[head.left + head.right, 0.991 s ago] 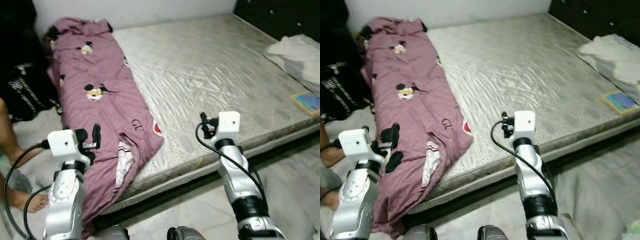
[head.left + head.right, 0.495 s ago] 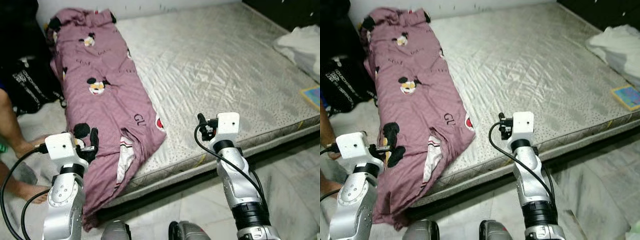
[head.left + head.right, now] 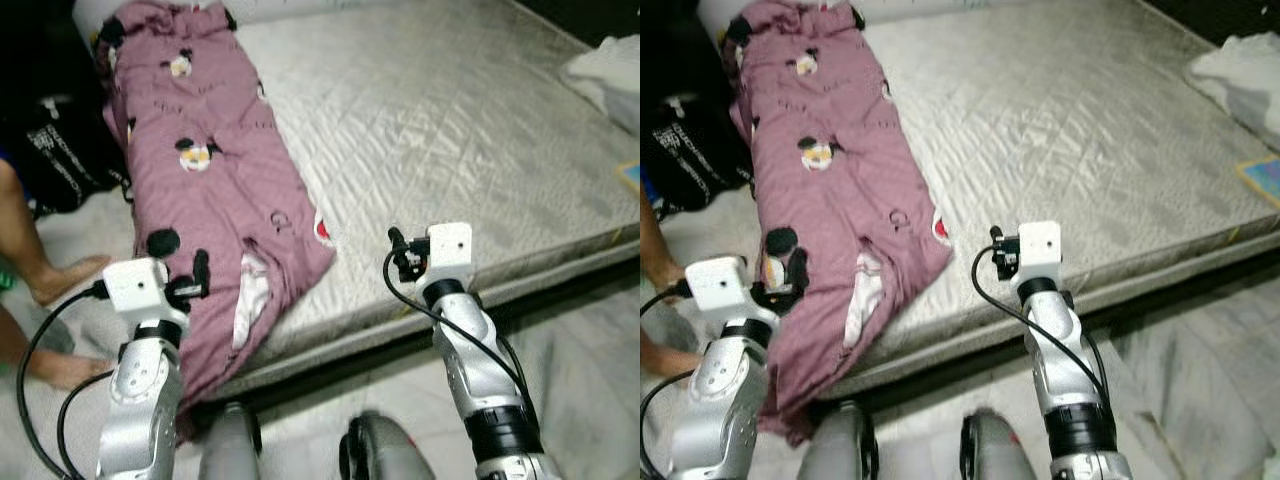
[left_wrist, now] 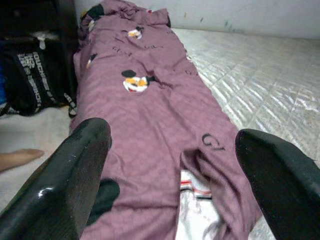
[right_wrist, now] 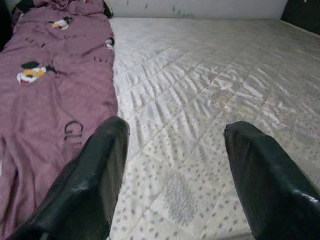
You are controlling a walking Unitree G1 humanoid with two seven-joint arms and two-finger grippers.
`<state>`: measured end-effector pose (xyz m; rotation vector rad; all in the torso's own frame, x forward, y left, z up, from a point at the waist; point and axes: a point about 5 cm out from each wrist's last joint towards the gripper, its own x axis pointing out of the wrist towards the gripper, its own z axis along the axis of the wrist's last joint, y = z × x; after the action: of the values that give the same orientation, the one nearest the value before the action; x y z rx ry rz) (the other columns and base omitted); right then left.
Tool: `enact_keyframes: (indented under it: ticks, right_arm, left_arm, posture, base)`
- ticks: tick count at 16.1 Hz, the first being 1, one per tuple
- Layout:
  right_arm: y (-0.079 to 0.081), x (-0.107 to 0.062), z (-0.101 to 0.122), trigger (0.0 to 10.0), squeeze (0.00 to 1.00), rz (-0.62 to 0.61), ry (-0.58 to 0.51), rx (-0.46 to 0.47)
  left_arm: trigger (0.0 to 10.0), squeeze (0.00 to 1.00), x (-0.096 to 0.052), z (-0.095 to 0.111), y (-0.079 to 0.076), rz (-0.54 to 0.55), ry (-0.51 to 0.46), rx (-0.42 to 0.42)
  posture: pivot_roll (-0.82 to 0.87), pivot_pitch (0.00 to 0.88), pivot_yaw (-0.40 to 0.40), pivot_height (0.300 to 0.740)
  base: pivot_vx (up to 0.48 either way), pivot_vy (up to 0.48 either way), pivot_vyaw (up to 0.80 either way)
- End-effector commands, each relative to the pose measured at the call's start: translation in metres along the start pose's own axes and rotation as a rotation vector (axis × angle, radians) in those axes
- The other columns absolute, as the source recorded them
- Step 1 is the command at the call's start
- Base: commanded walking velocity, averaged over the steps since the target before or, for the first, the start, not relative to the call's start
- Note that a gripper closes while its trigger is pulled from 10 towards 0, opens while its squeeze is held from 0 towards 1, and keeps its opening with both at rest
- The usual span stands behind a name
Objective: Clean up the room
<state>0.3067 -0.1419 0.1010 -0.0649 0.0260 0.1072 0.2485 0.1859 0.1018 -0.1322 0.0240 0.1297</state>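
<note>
Home bedroom: bare quilted mattress (image 3: 450, 130) on low bed base, purple cartoon-print blanket (image 3: 215, 200), black bag (image 3: 60, 150) beside.

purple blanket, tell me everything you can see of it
The blanket is mauve, soft-looking cloth printed with cartoon mouse heads and letters. It lies rumpled in a long strip along the left side of the bare mattress, its near end spilling over the edge toward the floor, a white striped lining showing. The open left claw points at it without touching.

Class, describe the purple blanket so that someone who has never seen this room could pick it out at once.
Find the bare grey mattress on the low bed base. Along its left edge lies the purple blanket, one end spilling over the mattress's near edge. Its cartoon mouse prints and letters set it apart from the white bundle at the right.
</note>
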Motion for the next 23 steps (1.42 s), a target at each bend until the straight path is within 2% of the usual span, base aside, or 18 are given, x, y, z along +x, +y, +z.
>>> enact_keyframes:
  ticks: [1,13,17,23]
  right_arm:
    - [0.0008,-0.001,0.0013,10.0,0.0,0.007,-0.001,0.008]
    - [0.0054,0.0033,-0.0013,10.0,0.0,0.044,0.019,0.005]
    - [0.0051,0.0043,-0.0013,10.0,0.0,0.048,0.022,0.003]
    - [0.0052,0.0059,-0.0009,10.0,0.0,0.053,0.023,0.004]
  left_arm:
    - [10.0,0.0,-0.0006,-0.0017,0.0019,0.01,0.014,0.003]
    - [10.0,0.0,0.0029,-0.0002,-0.0014,-0.01,0.003,-0.005]
    - [10.0,0.0,0.0039,0.0006,-0.002,-0.011,-0.002,-0.012]
    - [10.0,0.0,0.0049,0.0037,-0.0035,-0.027,-0.024,-0.02]
  posture:
    - [0.04,0.135,0.016,0.595]
    - [0.05,0.114,0.008,0.595]
    - [0.04,0.121,0.006,0.561]
    - [0.04,0.123,0.005,0.561]
  base:
    - [0.0,0.0,0.0]
    - [0.0,0.0,0.0]
    - [0.0,0.0,0.0]
    - [0.344,0.0,0.0]
